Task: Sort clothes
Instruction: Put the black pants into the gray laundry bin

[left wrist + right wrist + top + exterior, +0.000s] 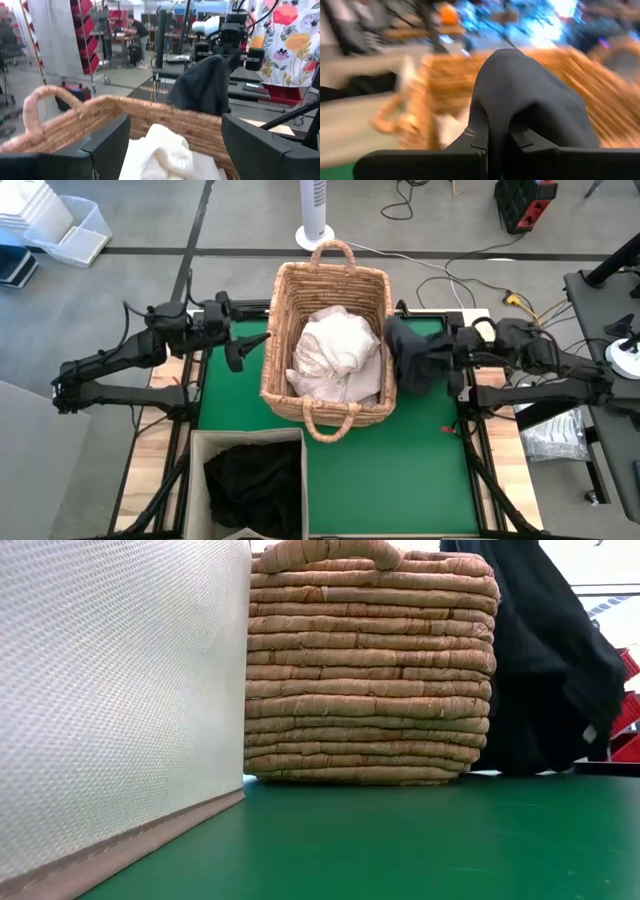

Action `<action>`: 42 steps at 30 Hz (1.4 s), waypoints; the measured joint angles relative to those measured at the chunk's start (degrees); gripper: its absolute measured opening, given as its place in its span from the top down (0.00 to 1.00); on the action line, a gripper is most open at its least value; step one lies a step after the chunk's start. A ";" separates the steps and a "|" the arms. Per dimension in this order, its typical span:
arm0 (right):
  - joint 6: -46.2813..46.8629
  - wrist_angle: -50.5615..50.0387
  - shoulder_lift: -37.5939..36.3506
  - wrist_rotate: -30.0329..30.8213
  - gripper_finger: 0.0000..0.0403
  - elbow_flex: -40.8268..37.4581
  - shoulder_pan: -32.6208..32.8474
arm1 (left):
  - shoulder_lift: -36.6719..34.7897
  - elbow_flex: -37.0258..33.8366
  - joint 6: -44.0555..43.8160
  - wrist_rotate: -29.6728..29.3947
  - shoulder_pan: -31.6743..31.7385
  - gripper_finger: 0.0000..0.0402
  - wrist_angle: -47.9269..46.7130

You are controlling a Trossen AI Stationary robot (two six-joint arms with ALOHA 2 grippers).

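While the green counter [400, 470] carries the wicker basket [330, 290] of white clothes [335, 350] and a beige bin [197, 480], the right tool [432, 358] pinches a dark garment [408, 352] beside the basket; the left tool [240, 352] waits spread wide.

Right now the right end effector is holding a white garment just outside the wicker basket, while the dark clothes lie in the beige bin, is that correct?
Not quite: the garment held by the right end effector is dark, not white, as the high view shows. The rest stands: it hangs just outside the wicker basket, and dark clothes lie in the beige bin.
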 joint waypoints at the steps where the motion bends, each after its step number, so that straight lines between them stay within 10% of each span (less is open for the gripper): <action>1: -0.64 2.38 0.25 -3.01 0.97 0.00 0.00 | 0.00 0.00 0.43 0.06 -0.02 0.28 0.68; 11: -3.60 18.66 5.63 -27.42 0.97 3.77 0.02 | 3.24 0.02 2.25 14.34 -0.26 0.28 14.94; 19: -5.68 18.72 17.45 -41.76 0.97 13.32 0.50 | 6.78 1.34 1.24 14.74 -0.80 0.28 17.09; 42: -14.80 18.66 45.34 -41.90 0.97 32.98 3.26 | 18.45 6.01 7.04 14.63 -16.17 0.28 20.81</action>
